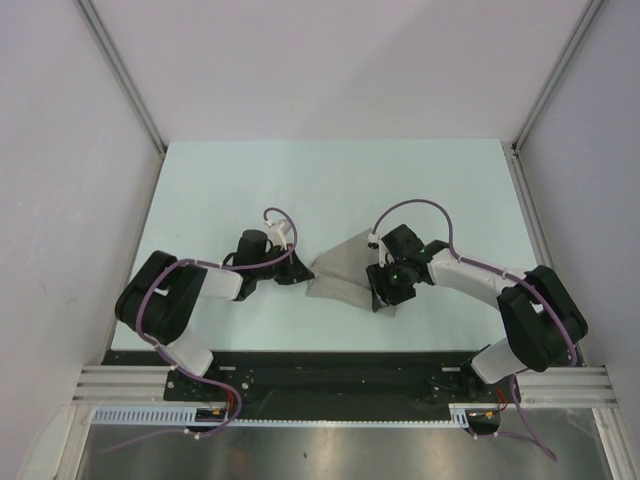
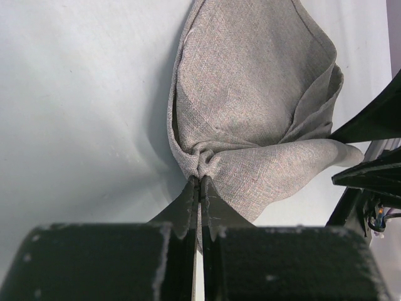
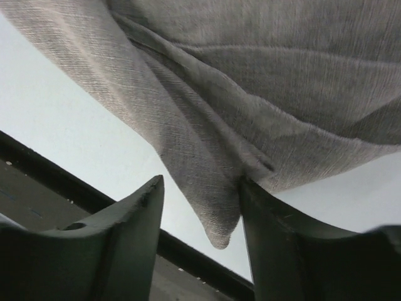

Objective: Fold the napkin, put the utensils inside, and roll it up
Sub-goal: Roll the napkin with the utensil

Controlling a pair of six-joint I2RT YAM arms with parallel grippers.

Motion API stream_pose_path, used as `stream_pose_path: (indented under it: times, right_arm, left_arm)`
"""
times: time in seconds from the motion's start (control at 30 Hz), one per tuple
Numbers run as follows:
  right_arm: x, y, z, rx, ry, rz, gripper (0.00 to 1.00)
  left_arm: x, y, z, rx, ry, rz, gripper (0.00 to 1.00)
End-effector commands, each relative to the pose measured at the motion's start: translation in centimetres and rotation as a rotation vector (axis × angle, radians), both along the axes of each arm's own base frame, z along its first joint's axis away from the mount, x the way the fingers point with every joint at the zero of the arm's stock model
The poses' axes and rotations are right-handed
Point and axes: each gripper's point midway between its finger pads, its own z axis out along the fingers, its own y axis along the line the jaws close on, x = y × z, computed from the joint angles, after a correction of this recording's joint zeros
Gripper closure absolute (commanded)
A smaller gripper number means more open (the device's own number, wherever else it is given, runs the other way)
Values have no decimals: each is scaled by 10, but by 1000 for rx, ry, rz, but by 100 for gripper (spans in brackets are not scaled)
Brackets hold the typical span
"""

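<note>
The napkin (image 1: 338,270) is seen bunched near the middle of the pale table (image 1: 250,180), between the two arms. One gathered corner is clamped in the closed left gripper (image 2: 199,183). A drooping fold is straddled by the right gripper (image 3: 202,188), whose jaws are spread apart, with the cloth touched on one side.

a flat, pale mint-white table top (image 1: 330,180) fills the middle, evenly lit, with only soft shadows. plain matt white wall panels (image 1: 340,60) stand on the far, left and right sides, joined by slim silver aluminium corner posts (image 1: 120,75). along the near edge run a black mounting strip (image 1: 330,375), a ribbed aluminium rail (image 1: 120,383) and a brushed steel sheet (image 1: 330,455).
</note>
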Motion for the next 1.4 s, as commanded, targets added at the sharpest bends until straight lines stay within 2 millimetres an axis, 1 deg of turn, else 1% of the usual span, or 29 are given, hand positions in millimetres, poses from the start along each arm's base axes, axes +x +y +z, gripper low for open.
stream_pose_path:
  times: [0.0,0.03,0.1,0.13,0.2,0.23,0.27,0.3,0.33,0.4,0.43,0.5,0.63,0.67,0.7,0.8,0.87,0.9,0.93,0.97,1.0,1.03,1.07,1.17,1.2,1.27,1.3,1.33,1.37]
  right_arm:
    - [-13,-5,-1,-27,89,-27,49]
    - [-14,-3,2,-14,98,-23,55]
    - [-15,-1,5,-4,119,-19,59]
    - [-16,0,8,5,126,-17,65]
    - [-13,0,9,10,134,-22,68]
    - [-11,-2,7,21,150,-33,68]
    - [-9,-4,2,18,167,-47,69]
    - [-7,-6,-2,18,178,-55,71]
    - [-2,-10,-5,20,180,-76,71]
    - [2,-13,-14,14,199,-87,71]
    - [8,-13,-16,21,192,-97,71]
    - [12,-13,-22,16,204,-98,71]
    - [21,-21,-31,-24,212,-123,70]
    - [21,-23,-32,-36,212,-123,68]
    - [25,-24,-31,-45,200,-124,62]
    - [28,-30,-25,-80,179,-135,50]
    - [33,-34,-14,-105,149,-144,44]
    - [37,-39,-10,-133,126,-155,36]
    - [36,-43,-5,-155,124,-159,33]
    - [46,-42,9,-151,73,-166,30]
    - [50,-45,15,-188,31,-169,27]
    - [53,-46,22,-208,6,-171,25]
    - [63,-43,37,-204,-52,-175,24]
    - [80,-24,62,-246,-266,-98,20]
    - [81,-2,69,-217,-336,-46,20]
    - [81,17,76,-207,-428,31,18]
    - [86,34,82,-162,-489,57,18]
    - [78,52,83,-138,-518,112,18]
    - [77,62,83,-117,-543,157,17]
  left_arm:
    - [11,4,11,14,-52,6,100]
    - [11,4,11,14,-52,6,100]
    - [10,4,10,16,-50,3,100]
    - [10,4,11,16,-50,3,100]
    - [11,4,11,18,-51,4,100]
    - [11,4,10,19,-50,5,100]
    - [11,4,10,21,-51,3,100]
    - [11,4,9,23,-45,2,100]
    - [11,4,8,24,-45,1,100]
    - [11,4,5,26,-35,1,100]
    - [11,4,5,27,-33,1,100]
    - [10,4,2,29,-28,0,100]
    - [11,6,1,46,-31,8,100]
    - [11,7,1,49,-32,8,100]
    - [12,7,3,51,-35,10,100]
    - [12,8,2,58,-37,12,100]
    - [12,8,3,56,-36,14,100]
    - [13,8,3,56,-36,14,100]
    - [12,7,3,53,-30,14,100]
    - [13,7,2,55,-28,15,100]
    - [12,7,1,54,-21,15,100]
    - [12,7,0,55,-15,16,100]
    - [12,7,0,56,-12,20,100]
    - [14,8,0,61,1,35,100]
    - [16,8,1,65,4,43,100]
    - [17,9,-1,72,18,46,100]
    - [19,8,0,70,21,46,100]
    - [19,7,0,68,24,45,100]
    - [20,6,0,68,26,43,100]
